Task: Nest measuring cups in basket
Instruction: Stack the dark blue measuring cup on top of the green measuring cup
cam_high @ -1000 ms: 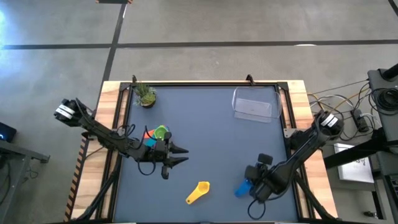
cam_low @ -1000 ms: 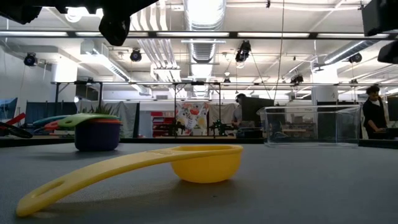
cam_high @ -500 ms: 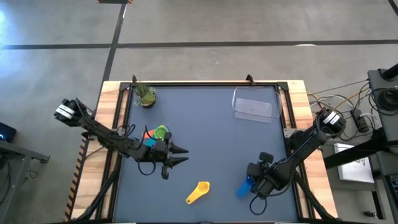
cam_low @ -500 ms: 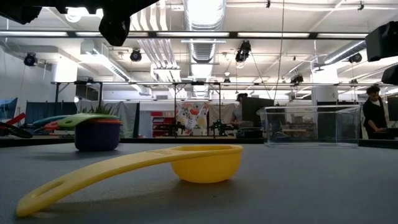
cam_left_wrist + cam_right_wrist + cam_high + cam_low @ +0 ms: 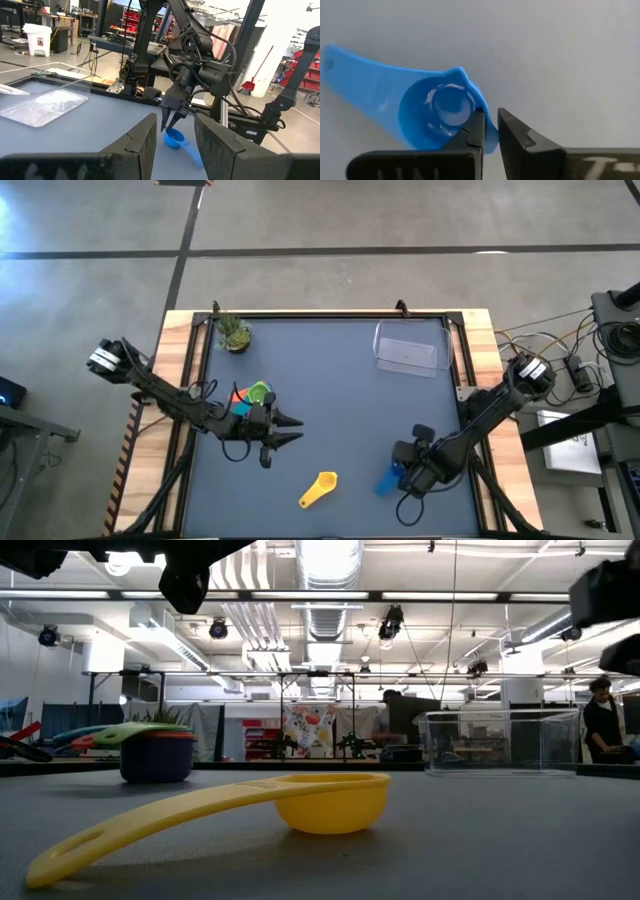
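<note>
Measuring cups are being gathered one at a time, and the blue cup (image 5: pixel 388 479) is being addressed now. It is lying on the dark surface (image 5: pixel 340 390) at the near right, well apart from the clear basket (image 5: pixel 406 352) at the far right. The right claw (image 5: pixel 490 131) is being held directly over the cup's bowl, its fingers nearly closed with the bowl's rim wall passing between them, one finger inside the bowl and one outside; whether the rim is already being pinched cannot be told. The cup's flat handle is being pointed away from the claw, so the long axis is running from the fingers outward across the surface. The right arm is judged much the nearer to this cup. The left claw (image 5: pixel 290 429) is being held open and empty at mid-left, beside the stack of nested cups (image 5: pixel 252 395). The yellow cup (image 5: pixel 319 489) is lying alone near the front edge.
</note>
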`<state>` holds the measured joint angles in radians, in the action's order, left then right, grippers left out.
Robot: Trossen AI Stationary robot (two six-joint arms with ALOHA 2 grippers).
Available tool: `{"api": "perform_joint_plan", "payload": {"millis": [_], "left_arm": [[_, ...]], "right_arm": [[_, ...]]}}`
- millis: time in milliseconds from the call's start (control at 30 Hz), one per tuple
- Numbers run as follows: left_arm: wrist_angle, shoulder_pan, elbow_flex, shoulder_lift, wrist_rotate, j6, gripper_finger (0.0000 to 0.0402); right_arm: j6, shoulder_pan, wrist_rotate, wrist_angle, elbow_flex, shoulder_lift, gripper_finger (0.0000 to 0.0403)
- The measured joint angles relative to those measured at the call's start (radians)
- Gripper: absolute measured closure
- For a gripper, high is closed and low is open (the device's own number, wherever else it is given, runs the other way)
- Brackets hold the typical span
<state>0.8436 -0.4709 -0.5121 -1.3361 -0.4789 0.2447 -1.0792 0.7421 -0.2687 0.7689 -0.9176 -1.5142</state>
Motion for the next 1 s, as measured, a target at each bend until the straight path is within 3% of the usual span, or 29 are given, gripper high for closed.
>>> {"api": "perform_joint_plan", "payload": {"millis": [400, 833, 1000], "left_arm": [[-0.003, -0.009, 0.0, 0.028, 0.001, 0.0, 0.0286], [-0.2, -0.049, 0.0, 0.152, -0.001, 0.032, 0.0286], [-0.398, -0.105, 0.0, 0.311, -0.045, 0.084, 0.0286]], "right_arm": [[0.209, -0.101, -0.246, -0.048, -0.158, 0.088, 0.0389], [0.533, -0.329, -0.246, -0.387, -0.175, 0.087, 0.0389], [0.659, -0.442, -0.136, -0.588, -0.17, 0.063, 0.0389]]}}
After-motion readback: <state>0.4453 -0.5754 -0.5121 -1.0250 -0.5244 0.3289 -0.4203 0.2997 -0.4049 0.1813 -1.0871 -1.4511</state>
